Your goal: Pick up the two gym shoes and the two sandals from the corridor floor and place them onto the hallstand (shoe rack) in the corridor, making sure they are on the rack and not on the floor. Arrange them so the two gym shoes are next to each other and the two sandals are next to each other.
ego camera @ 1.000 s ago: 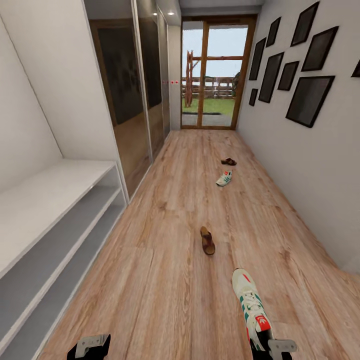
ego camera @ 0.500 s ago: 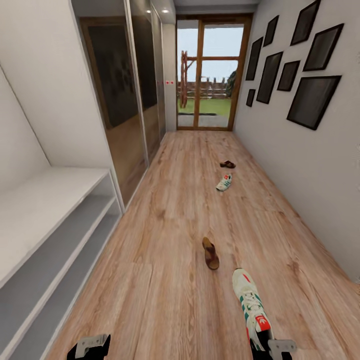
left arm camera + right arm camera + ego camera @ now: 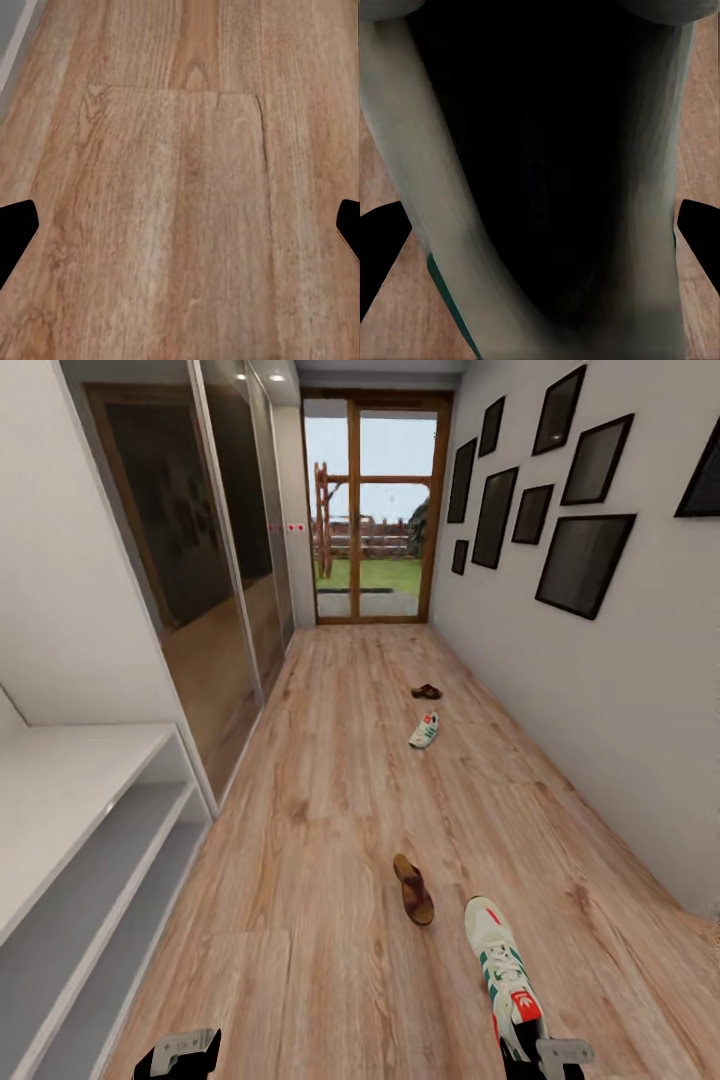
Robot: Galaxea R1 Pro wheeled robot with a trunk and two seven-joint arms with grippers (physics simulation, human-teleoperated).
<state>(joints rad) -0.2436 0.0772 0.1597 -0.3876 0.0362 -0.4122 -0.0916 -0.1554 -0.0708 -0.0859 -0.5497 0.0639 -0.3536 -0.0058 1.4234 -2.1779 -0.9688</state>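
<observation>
holding one gym shoe [image 3: 503, 972] in the right pincer [image 3: 548, 1053], low at the right of the head view, heel toward the pincer and toe pointing down the corridor; seen from the right wrist as a dark shoe mouth [image 3: 547, 172] with pale walls between the two fingers, so pinching the heel rim by the look of it, though the contact itself is hidden. left pincer [image 3: 180, 1052] spread wide and bare over the floor [image 3: 180, 225]. near sandal [image 3: 413, 889] flat on the planks just beside the held shoe's toe, apart from it. far shoe [image 3: 424, 730] and far sandal [image 3: 426, 691] well down the corridor, close together near the right wall. rack [image 3: 90, 840] along the left wall, top and open shelves bare. likely light, with a stiff sole and soft upper: best taken at the heel collar or across the midfoot, not by laces or toe, else prone to swing and droop. sandals probably thin and floppy, low to the floor, needing a pinch at the strap or across the sole edge, with fingertips scraping planks as the risk. plenty of open floor in the middle; tight only at the rack's front edge and under its shelf lips, where a long shoe could catch going in.
</observation>
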